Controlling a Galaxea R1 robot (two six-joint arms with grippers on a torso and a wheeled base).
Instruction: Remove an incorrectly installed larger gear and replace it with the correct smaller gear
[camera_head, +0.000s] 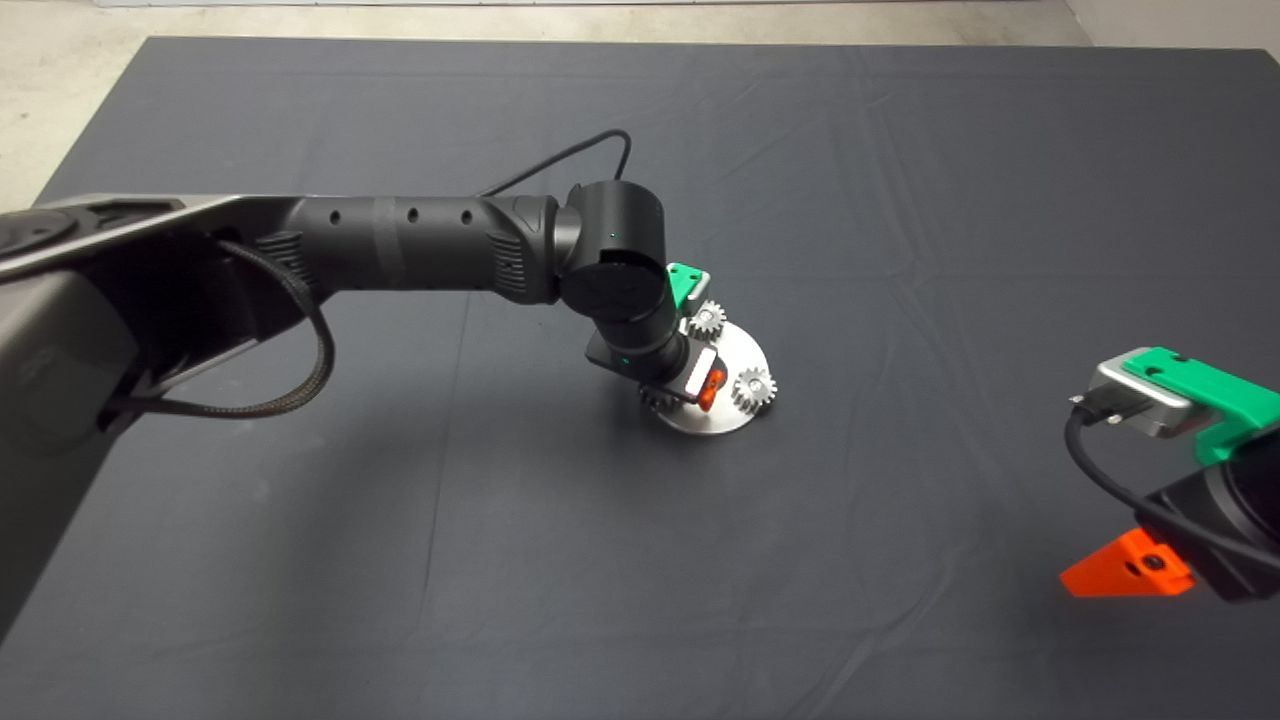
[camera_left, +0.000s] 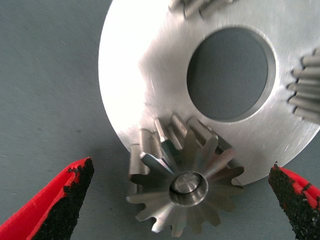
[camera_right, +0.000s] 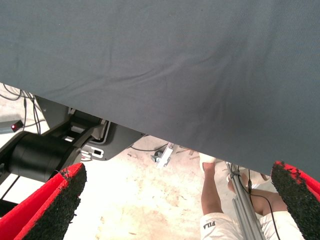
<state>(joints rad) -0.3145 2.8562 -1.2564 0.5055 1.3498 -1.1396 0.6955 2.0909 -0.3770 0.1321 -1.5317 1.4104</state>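
1. While you look through the left wrist view, the left gripper (camera_left: 182, 200) hangs over the larger gear (camera_left: 187, 187), fingers (camera_left: 65, 200) spread wide on either side, touching nothing.
2. You see that star-toothed gear seated on a pin at the rim of the round metal plate (camera_left: 145, 75), overhanging its edge.
3. Farther across the plate, two small gears (camera_head: 754, 387) sit by its rim.
4. Your right gripper (camera_right: 175, 200) waits at the mat's (camera_head: 900, 200) lower right, fingers apart; a person's leg (camera_right: 210, 192) shows beyond.
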